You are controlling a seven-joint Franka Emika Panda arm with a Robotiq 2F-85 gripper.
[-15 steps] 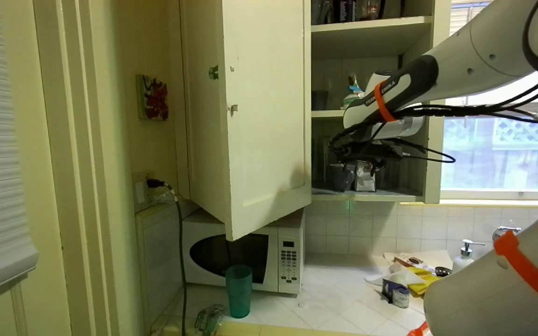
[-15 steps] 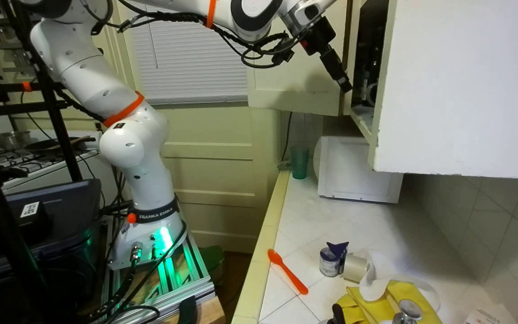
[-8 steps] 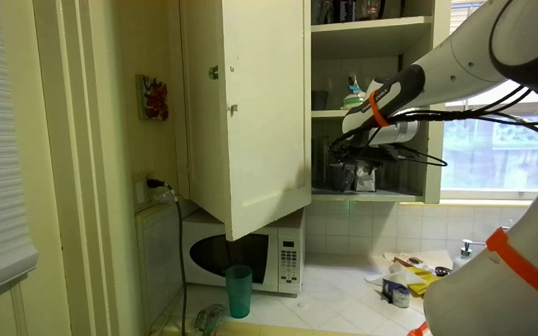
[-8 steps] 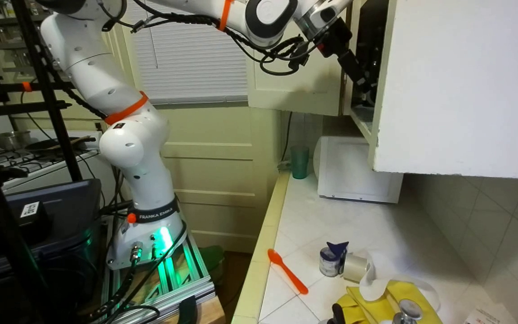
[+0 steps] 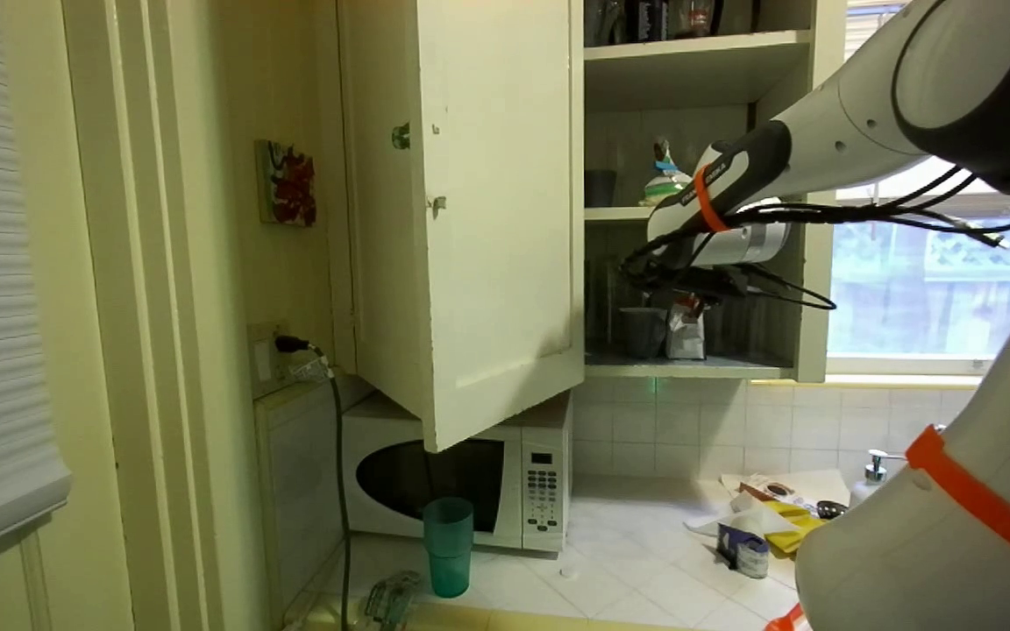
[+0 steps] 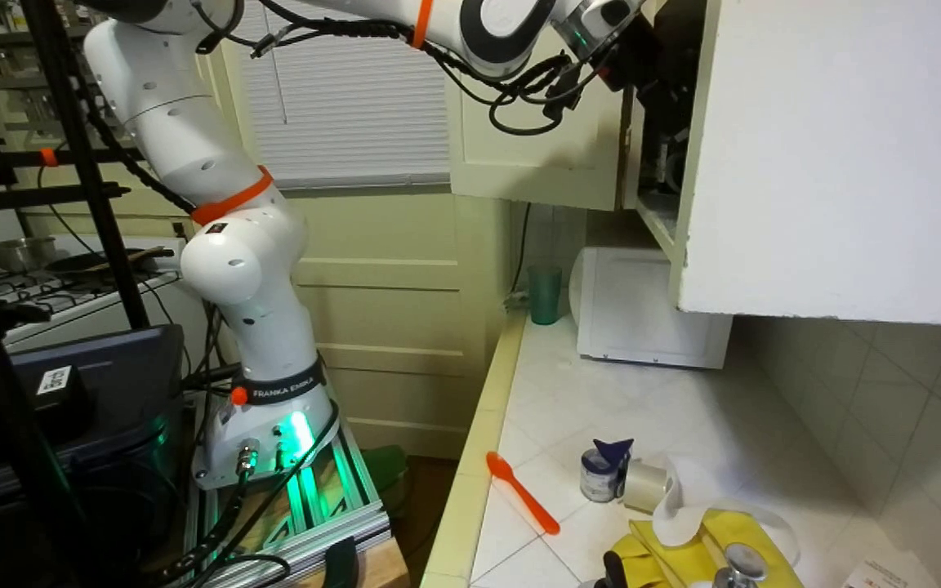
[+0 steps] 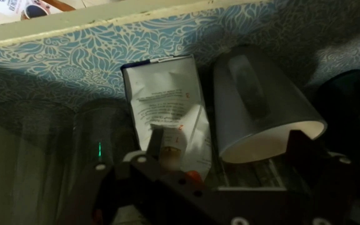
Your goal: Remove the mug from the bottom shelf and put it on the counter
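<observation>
Grey and upright, the mug stands on the bottom shelf close beside a white packet, so we hold the gripper spread, probably to straddle the mug without snagging the packet.

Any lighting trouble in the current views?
Wrist view: the gripper is mostly a dark silhouette, the mug dim outside but pale within; in an exterior view, the window looks washed out; in an exterior view, the robot's base glows green.
</observation>
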